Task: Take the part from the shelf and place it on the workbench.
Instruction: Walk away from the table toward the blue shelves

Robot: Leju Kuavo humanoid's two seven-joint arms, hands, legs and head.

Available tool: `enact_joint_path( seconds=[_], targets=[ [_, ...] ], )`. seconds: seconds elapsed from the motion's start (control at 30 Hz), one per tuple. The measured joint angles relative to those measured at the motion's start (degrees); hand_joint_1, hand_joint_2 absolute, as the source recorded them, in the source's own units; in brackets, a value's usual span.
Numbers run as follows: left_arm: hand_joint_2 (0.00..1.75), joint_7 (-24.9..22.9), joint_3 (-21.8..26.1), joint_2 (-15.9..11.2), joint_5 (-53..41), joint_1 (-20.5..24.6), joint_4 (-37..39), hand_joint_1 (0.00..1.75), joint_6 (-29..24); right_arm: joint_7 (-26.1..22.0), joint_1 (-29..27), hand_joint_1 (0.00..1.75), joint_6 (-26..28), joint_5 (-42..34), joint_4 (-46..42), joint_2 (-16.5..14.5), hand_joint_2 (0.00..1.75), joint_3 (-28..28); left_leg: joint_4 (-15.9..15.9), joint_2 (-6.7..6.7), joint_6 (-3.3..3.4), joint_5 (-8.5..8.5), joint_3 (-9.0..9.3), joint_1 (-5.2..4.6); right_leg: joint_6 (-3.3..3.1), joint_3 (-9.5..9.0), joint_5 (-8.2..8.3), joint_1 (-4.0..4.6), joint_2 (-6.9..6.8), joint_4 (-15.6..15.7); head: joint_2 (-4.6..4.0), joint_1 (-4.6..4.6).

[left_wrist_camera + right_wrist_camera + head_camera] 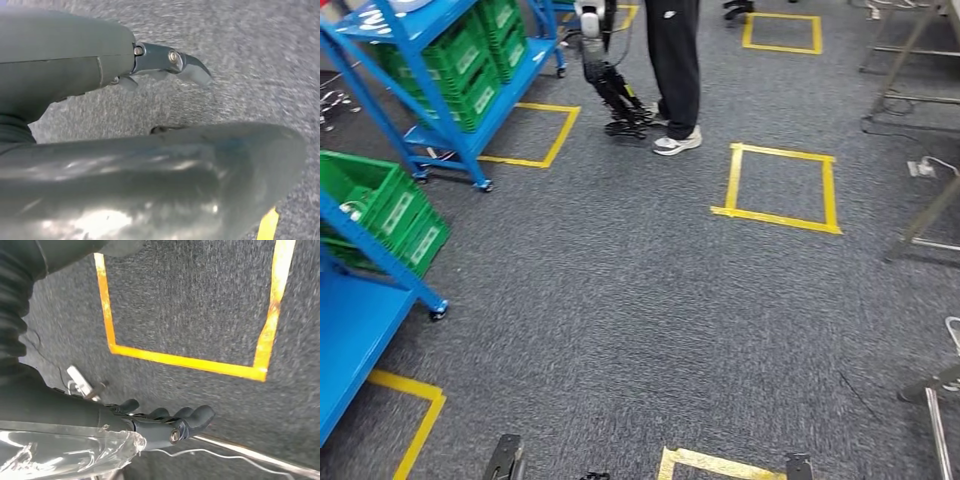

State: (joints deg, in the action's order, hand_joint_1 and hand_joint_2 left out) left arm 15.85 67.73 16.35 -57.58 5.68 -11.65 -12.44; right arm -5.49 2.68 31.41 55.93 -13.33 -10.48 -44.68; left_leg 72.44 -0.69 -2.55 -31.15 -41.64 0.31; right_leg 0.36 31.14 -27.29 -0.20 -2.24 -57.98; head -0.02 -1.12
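Your robot's right hand (158,422) hangs over grey carpet (622,300) with dark fingers (200,415) slightly curled, holding nothing. Left hand (113,100) hangs empty too, fingers (188,67) loosely extended. Green plastic bins (388,205) sit on the blue metal shelf (365,320), close together; you cannot tell the part.

A grey carpet floor (622,300) was marked with yellow tape squares (778,188), one lying open in the middle distance and another (535,135) beside the foot of a blue rack. A person in black trousers (673,55) and white sneakers (677,142) stood at the far side, with a second robot's dark legs (618,95) just beside them. Green plastic crates (467,60) sat on the far rack's lower levels, more green crates (384,205) sat nearer on the left, and metal table legs (924,215) stood along the right edge.
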Motion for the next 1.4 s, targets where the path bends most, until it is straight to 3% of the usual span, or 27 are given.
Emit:
enact_joint_path(
  seconds=[0.03,0.1,0.17,0.2,0.27,0.33,0.4,0.47,0.5,0.53,0.57,0.63,0.7,0.77,0.83,0.9,0.97,1.0,1.03,1.07,1.13,1.2,1.23,1.27,1.3,1.37,1.4],
  targets=[
    [0.0,0.2,0.1,0.0,0.1,-0.1,0.0,0.0,-0.1,0.3,0.1,0.0,0.1,0.6,0.0,0.0,1.75,0.1,-1.8,0.24,0.09,1.4,1.12,-0.02,0.01,-0.05,-0.04,0.04,-0.8,0.0,0.0,0.0],
    [0.0,0.5,0.2,0.0,0.3,0.0,0.0,0.0,-0.1,0.5,0.2,0.0,0.5,1.5,0.0,0.0,1.75,0.2,-9.6,2.43,0.38,4.89,5.61,-0.29,0.25,-0.27,-0.23,0.16,-2.21,0.0,0.0,-0.01],
    [0.0,0.6,0.2,0.1,0.1,0.2,0.0,0.0,0.0,0.1,0.1,0.0,0.7,1.5,0.0,0.0,1.75,0.2,-15.0,4.43,0.95,6.32,8.52,-0.67,0.78,-0.42,-0.52,0.46,-3.37,-0.2,0.0,0.03],
    [0.0,0.6,0.2,0.1,-0.1,0.3,0.0,0.0,0.1,-0.3,0.1,0.0,0.7,1.3,0.0,0.0,1.75,0.2,-15.9,4.54,1.26,6.27,8.81,-0.85,1.07,-0.49,-0.61,0.59,-3.95,-0.1,0.0,0.08],
    [0.0,0.5,0.2,0.1,-0.5,0.1,0.0,0.0,0.1,-0.8,0.3,0.0,0.4,1.0,0.0,0.0,1.75,0.2,-16.2,3.26,2.03,6.43,8.65,-0.85,1.7,-0.76,-0.77,0.51,-4.51,0.0,0.0,0.15],
    [0.0,0.5,0.2,0.2,-0.8,0.1,0.0,0.0,0.1,-1.1,0.4,0.0,0.3,0.9,0.0,0.0,1.75,0.2,-16.4,1.98,2.72,6.69,8.73,-0.55,2.34,-0.13,-2.27,0.26,-2.13,-1.9,0.0,0.34],
    [0.0,0.6,0.2,0.3,-1.1,0.2,0.0,0.0,0.1,-1.0,0.2,0.0,0.3,1.0,0.0,0.0,1.75,0.2,-16.5,0.58,3.17,6.82,8.75,-0.34,2.72,2.92,-5.79,0.07,1.08,-8.7,0.0,0.66],
    [0.0,0.7,0.2,0.3,-1.2,0.3,0.0,0.0,-0.2,-0.3,-0.1,0.0,0.3,1.2,0.1,0.0,1.75,0.2,-16.5,-1.04,3.34,6.85,8.72,-0.34,2.87,6.57,-8.3,0.03,2.03,-15.8,0.0,0.76],
    [0.0,0.8,0.3,0.3,-1.0,0.2,0.0,0.0,-0.5,0.2,-0.1,0.0,0.3,1.6,0.1,0.0,1.75,0.2,-16.4,-1.88,3.32,6.86,8.75,-0.33,2.88,7.27,-7.98,0.01,2.13,-16.7,0.0,0.79],
    [0.0,1.0,0.3,0.3,-0.7,0.2,0.0,0.0,-0.9,0.8,-0.2,0.0,0.3,2.1,0.1,0.0,1.75,0.2,-16.4,-2.76,3.26,6.89,8.8,-0.29,2.87,6.82,-6.5,-0.06,2.28,-15.3,0.0,0.78],
    [0.0,1.2,0.3,0.3,-0.4,0.2,0.0,0.0,-1.2,1.3,-0.2,0.0,0.3,2.6,0.1,0.0,1.75,0.2,-16.4,-3.65,3.15,6.91,8.87,-0.23,2.89,5.32,-4.23,-0.23,2.84,-11.7,0.0,0.78],
    [0.0,1.8,0.3,0.3,-0.1,0.3,0.0,0.0,-1.3,2.1,-0.2,0.0,0.3,3.3,0.1,0.0,1.75,0.3,-16.2,-5.34,2.66,6.93,8.8,-0.16,2.87,1.78,-0.84,-0.77,5.6,-3.9,0.0,0.78],
    [0.0,2.5,0.3,0.3,0.0,0.4,0.0,0.0,-1.1,2.5,-0.1,0.0,0.3,3.7,0.2,0.1,1.75,0.3,-16.1,-6.69,1.86,7.15,8.41,-0.08,2.39,0.25,-0.16,-0.93,7.31,-0.7,0.0,0.78],
    [0.0,3.3,0.4,0.3,0.2,0.3,0.0,0.0,-0.8,2.7,0.0,0.0,0.3,4.0,0.2,0.1,1.75,0.3,-16.3,-7.52,1.05,7.53,8.02,0.15,1.48,0.15,0.08,-0.67,6.29,-0.5,0.0,0.79],
    [0.0,3.7,0.4,0.3,0.3,0.2,0.0,0.0,-0.6,2.8,0.0,0.0,0.3,4.1,0.2,0.2,1.75,0.3,-14.9,-4.97,0.5,6.4,7.13,0.06,0.59,0.13,0.45,-0.57,4.91,-0.1,0.0,0.47],
    [0.0,3.9,0.4,0.3,0.3,0.5,0.0,0.0,-0.5,2.8,-0.1,0.0,0.3,4.2,0.2,0.3,1.75,0.3,-8.9,-1.18,0.14,2.78,4.27,-0.15,-0.02,0.15,0.56,-0.4,3.17,0.1,0.0,0.03],
    [0.0,4.0,0.4,0.3,0.3,0.6,0.0,0.0,-0.4,2.8,-0.4,0.0,0.3,4.2,0.2,0.4,1.75,0.3,-1.3,-0.13,-0.1,-0.51,0.72,-0.12,-0.25,0.23,0.5,-0.23,1.27,0.1,0.0,-0.07],
    [0.0,4.0,0.4,0.3,0.4,0.6,0.0,0.0,-0.4,2.8,-0.4,0.0,0.3,4.2,0.2,0.5,1.75,0.3,0.4,-0.06,-0.16,-0.76,-0.03,-0.11,-0.27,0.24,0.46,-0.21,0.37,0.1,0.0,-0.07],
    [0.0,4.0,0.5,0.3,0.4,0.5,0.0,0.0,-0.4,2.8,-0.4,0.0,0.3,4.2,0.2,0.5,1.75,0.3,0.0,0.07,-0.18,0.06,0.32,-0.11,-0.26,0.22,0.42,-0.2,-0.44,0.1,0.0,-0.08],
    [0.0,4.1,0.5,0.3,0.4,0.5,0.0,0.0,-0.3,2.8,-0.3,0.0,0.3,4.2,0.2,0.5,1.75,0.3,-2.6,0.5,-0.15,1.77,1.81,-0.12,-0.18,0.14,0.35,-0.21,-1.2,0.1,0.0,-0.08],
    [0.0,3.9,0.6,0.4,0.5,0.6,0.0,0.0,-0.3,2.9,-0.2,0.0,0.3,4.1,0.2,0.5,1.75,0.3,-10.7,3.7,0.08,5.19,6.33,-0.34,0.22,-0.15,0.05,0.03,-2.51,0.0,0.0,-0.16],
    [0.0,3.2,0.6,0.6,0.3,0.8,0.0,0.0,-0.5,3.5,-0.2,0.0,0.3,4.1,0.2,0.5,1.75,0.3,-15.4,6.18,0.76,6.34,8.76,-0.65,0.81,-0.42,-0.29,0.45,-3.75,-0.1,0.0,-0.11],
    [0.0,2.7,0.6,0.7,0.2,0.8,0.0,0.0,-0.7,3.9,-0.2,0.0,0.2,4.2,0.2,0.5,1.75,0.3,-15.9,6.12,1.14,6.21,8.83,-0.8,1.12,-0.56,-0.42,0.61,-4.45,-0.1,0.0,-0.03],
    [0.0,2.2,0.6,0.8,0.1,0.8,0.0,0.0,-0.9,4.5,-0.1,0.0,0.2,4.3,0.2,0.5,1.75,0.3,-15.9,5.2,1.62,6.27,8.7,-0.75,1.43,-0.8,-0.51,0.58,-5.06,0.0,0.01,0.07],
    [0.0,1.9,0.6,0.9,0.0,0.7,0.0,0.0,-1.0,5.0,0.0,0.0,0.1,4.5,0.2,0.5,1.75,0.3,-16.0,4.44,1.97,6.35,8.68,-0.66,1.76,-0.93,-0.78,0.48,-4.75,0.0,0.01,0.19],
    [0.0,1.5,0.7,0.9,0.0,0.6,0.0,0.0,-1.3,5.7,0.0,0.0,-0.2,4.7,0.2,0.5,1.75,0.3,-16.3,2.9,2.67,6.62,8.78,-0.34,2.33,0.02,-2.75,0.11,-1.82,-2.8,0.01,0.44],
    [0.0,1.5,0.7,0.9,-0.1,0.6,0.0,0.0,-1.4,5.9,0.0,0.0,-0.4,4.9,0.2,0.4,1.75,0.3,-16.3,2.06,2.9,6.7,8.77,-0.24,2.52,1.58,-4.54,-0.06,0.1,-6.2,0.0,0.65]
  ],
)
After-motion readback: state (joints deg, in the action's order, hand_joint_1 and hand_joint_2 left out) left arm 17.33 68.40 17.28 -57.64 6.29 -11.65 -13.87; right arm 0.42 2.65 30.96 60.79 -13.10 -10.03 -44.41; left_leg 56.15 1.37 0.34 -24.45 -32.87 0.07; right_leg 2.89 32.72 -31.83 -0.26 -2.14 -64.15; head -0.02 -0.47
